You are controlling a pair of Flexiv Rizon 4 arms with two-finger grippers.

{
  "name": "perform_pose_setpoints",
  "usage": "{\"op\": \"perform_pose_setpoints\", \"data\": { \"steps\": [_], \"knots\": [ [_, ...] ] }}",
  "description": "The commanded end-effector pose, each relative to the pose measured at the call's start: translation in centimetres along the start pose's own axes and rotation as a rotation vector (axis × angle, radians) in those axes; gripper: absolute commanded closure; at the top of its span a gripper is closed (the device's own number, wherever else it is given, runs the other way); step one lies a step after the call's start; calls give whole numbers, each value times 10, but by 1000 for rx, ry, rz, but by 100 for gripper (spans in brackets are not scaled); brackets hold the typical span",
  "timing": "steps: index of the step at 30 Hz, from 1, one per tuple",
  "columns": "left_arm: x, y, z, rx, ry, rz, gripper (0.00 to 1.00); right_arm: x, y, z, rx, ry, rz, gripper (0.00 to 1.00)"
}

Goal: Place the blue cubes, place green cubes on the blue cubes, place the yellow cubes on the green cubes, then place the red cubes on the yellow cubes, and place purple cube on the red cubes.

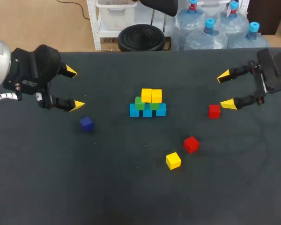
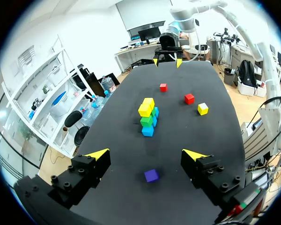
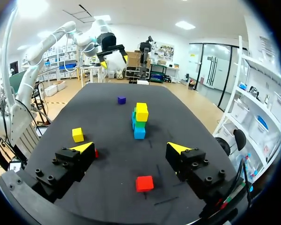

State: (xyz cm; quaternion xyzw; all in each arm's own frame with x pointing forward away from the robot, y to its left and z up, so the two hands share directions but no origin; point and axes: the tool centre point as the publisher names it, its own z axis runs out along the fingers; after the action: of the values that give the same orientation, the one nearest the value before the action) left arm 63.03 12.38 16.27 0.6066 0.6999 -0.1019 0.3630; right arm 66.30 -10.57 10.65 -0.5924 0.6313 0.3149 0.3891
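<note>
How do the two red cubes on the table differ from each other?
The red cube farther right lies just beside the lower yellow tip of the right hand; the other red cube lies apart from it, close to the loose yellow cube. The first sits about square to the edge of the table; the second is turned at an angle. Both rest loose on the table, unstacked, in no hand.

A small red cube (image 3: pixel 96 153) is nearly hidden behind one yellow-tipped finger of the right gripper (image 3: pixel 130 147) in its wrist view. From above, small green cubes (image 1: pixel 140 104) partly cover the middle blue cube (image 1: pixel 147 113).
</note>
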Motion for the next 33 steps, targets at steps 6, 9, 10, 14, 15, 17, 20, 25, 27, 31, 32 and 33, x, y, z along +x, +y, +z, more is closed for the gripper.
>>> {"op": "perform_pose_setpoints", "data": {
  "steps": [6,9,10,14,15,17,20,25,27,31,32,33],
  "knots": [
    [-16,3,1,-17,55,28,0,0,0,0,1,-1,-1,0],
    [-22,-5,-3,-62,50,-57,0,0,0,0,1,-1,-1,0],
    [-24,-10,-4,-86,50,-88,0,0,0,0,1,-1,-1,0],
    [-31,-28,-2,-150,79,-161,0,0,0,0,1,-1,-1,0],
    [-33,-33,-1,-159,80,-176,0,0,0,0,1,-1,-1,0],
    [-37,-43,4,-175,87,-204,0,0,0,0,1,-1,-1,0],
    [-43,-58,12,-194,95,-235,0,0,0,0,1,-1,-1,0],
    [-51,-74,24,-216,95,-266,0,0,0,0,1,-1,-1,0],
    [-53,-78,29,-218,91,-273,0,0,0,0,1,-1,-1,0],
    [-54,-87,37,-218,88,-287,0,0,0,0,1,-1,-1,0],
    [-54,-89,39,-214,88,-288,0,0,0,0,1,-1,-1,0],
    [-54,-91,40,-209,84,-289,0,0,0,0,1,-1,-1,0]
  ]
}}
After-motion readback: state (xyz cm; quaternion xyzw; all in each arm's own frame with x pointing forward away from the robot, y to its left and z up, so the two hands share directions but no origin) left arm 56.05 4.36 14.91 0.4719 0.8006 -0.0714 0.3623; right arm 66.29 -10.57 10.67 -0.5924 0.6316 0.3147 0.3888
